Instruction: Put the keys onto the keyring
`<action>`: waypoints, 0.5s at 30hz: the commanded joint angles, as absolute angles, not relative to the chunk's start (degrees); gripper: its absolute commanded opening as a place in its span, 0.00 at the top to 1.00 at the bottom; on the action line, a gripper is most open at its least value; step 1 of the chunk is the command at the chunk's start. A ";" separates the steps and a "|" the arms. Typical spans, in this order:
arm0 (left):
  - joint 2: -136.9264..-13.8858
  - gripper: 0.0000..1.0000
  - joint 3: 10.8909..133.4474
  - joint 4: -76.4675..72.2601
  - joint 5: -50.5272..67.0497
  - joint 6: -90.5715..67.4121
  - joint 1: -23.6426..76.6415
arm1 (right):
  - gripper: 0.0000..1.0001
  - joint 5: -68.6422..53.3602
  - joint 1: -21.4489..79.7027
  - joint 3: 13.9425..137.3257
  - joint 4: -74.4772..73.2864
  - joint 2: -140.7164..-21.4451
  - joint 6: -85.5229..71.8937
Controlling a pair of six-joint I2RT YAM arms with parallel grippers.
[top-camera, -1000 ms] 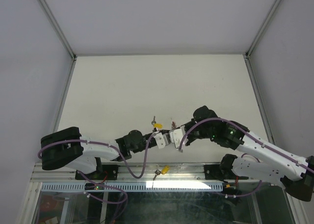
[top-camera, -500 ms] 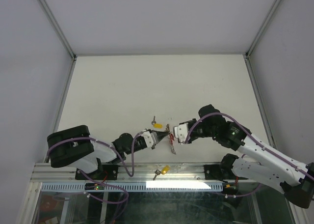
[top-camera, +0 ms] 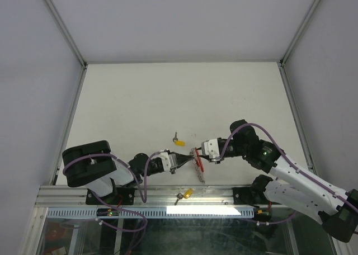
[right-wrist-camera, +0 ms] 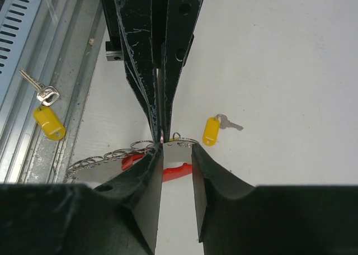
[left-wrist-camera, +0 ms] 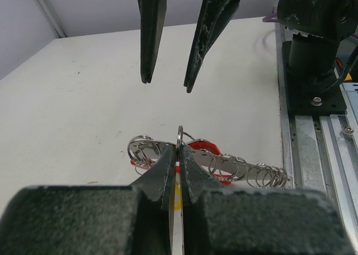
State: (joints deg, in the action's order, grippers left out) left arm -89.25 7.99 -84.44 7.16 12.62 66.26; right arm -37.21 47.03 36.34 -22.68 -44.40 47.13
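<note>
Left gripper (left-wrist-camera: 179,150) pinches keyring (left-wrist-camera: 225,164), apparently close to table edge (top-camera: 224,183).

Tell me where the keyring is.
In the top view the keyring is near the table's front edge, between the right gripper and the left gripper, which pinches one ring.

White tabletop (top-camera: 168,98), pale grey walls (top-camera: 184,20), aluminium rail (top-camera: 140,195) along near edge
</note>
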 commanded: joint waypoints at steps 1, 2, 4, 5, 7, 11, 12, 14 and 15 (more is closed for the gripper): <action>-87.03 1.00 8.13 -100.06 10.03 11.27 65.65 | 0.71 -40.52 46.71 35.32 -17.15 -43.91 44.87; -86.75 1.00 8.17 -100.05 10.22 11.25 65.65 | 0.71 -40.59 46.65 35.13 -17.14 -44.02 44.91; -86.50 1.00 8.25 -100.03 10.43 11.18 65.65 | 0.72 -40.69 46.64 34.89 -17.19 -44.24 44.89; -86.48 1.00 8.26 -100.08 10.46 11.14 65.65 | 0.72 -40.69 46.57 34.72 -17.27 -44.40 44.91; -86.46 1.00 8.30 -100.10 10.52 11.16 65.63 | 0.72 -40.61 46.47 34.61 -17.97 -44.91 45.39; -86.62 1.00 8.52 -100.07 10.80 11.16 65.65 | 0.73 -40.48 46.44 34.30 -19.52 -46.26 46.65; -86.64 1.00 8.57 -100.04 10.89 11.16 65.65 | 0.73 -40.44 46.48 34.06 -19.47 -46.42 46.79; -86.57 1.00 8.68 -100.02 11.18 11.19 65.65 | 0.74 -40.31 46.41 33.62 -18.99 -46.64 46.76; -86.53 1.00 8.74 -100.09 11.16 11.24 65.65 | 0.74 -40.34 46.41 33.46 -18.83 -46.81 46.77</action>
State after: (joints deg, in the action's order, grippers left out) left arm -88.07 7.99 -84.47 9.32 12.58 66.26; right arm -39.00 46.68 33.71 -20.84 -46.52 46.35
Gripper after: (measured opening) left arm 0.006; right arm 0.268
